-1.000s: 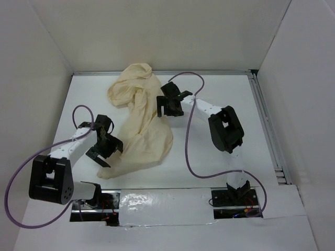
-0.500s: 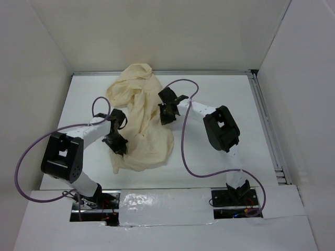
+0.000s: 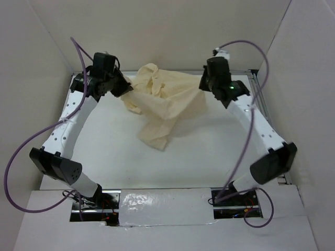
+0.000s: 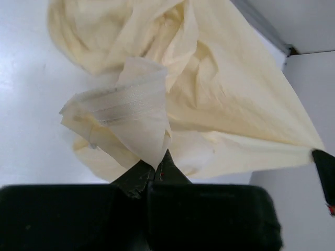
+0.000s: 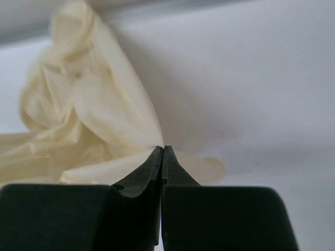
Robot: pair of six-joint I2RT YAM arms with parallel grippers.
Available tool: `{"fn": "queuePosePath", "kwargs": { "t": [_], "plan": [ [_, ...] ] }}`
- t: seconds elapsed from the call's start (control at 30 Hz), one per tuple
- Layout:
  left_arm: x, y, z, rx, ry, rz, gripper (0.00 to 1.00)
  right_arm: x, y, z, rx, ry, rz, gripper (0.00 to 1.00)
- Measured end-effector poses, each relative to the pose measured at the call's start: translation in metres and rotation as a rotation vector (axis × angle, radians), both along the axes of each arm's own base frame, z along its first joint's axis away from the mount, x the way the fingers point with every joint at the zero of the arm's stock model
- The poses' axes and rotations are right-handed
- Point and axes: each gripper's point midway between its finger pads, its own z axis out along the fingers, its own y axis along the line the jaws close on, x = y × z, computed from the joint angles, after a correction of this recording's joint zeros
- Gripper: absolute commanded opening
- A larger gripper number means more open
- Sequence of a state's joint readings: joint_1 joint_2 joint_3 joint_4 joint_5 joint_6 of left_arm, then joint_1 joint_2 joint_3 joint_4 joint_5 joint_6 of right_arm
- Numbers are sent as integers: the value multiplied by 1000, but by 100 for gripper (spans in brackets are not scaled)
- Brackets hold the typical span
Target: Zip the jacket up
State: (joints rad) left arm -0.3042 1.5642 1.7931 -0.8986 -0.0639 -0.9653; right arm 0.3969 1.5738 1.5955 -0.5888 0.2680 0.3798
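Observation:
The cream jacket [image 3: 168, 100] hangs stretched between my two grippers over the back of the table, and a crumpled tail droops to the table [image 3: 104, 151] near the middle. My left gripper [image 3: 123, 89] is shut on the jacket's left end. In the left wrist view my left gripper [image 4: 157, 165] pinches a fold of the jacket [image 4: 235, 104] just below a pale zipper band [image 4: 123, 103]. My right gripper [image 3: 203, 83] is shut on the right end. Seen from the right wrist, my right gripper [image 5: 163, 149] clamps a thin edge of the jacket [image 5: 94, 115].
White walls close in the table on the left, back and right. A metal rail [image 3: 264, 125] runs along the right edge. A foil strip [image 3: 157, 201] lies between the arm bases. Purple cables [image 3: 18, 157] loop beside both arms.
Both grippers shut on the jacket low over the table, then rose and swung toward the back corners. The jacket went from a heap to a sheet hanging between them.

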Motion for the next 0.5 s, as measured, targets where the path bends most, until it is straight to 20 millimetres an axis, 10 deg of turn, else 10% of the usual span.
{"fn": "queuePosePath", "kwargs": {
  "t": [0.13, 0.27, 0.37, 0.5],
  "plan": [
    [-3, -10, 36, -15, -119, -80, 0, -44, -36, 112, 38, -244, -108, 0],
    [-17, -12, 22, -3, -104, -111, 0, -79, -40, 136, 60, -297, -118, 0],
    [-32, -7, -22, 20, -21, -112, 0, -89, -10, 83, 43, -186, -63, 3],
    [-65, 1, -112, 66, 216, -123, 0, -118, 41, -85, -60, 195, 90, 50]
  ]
}}
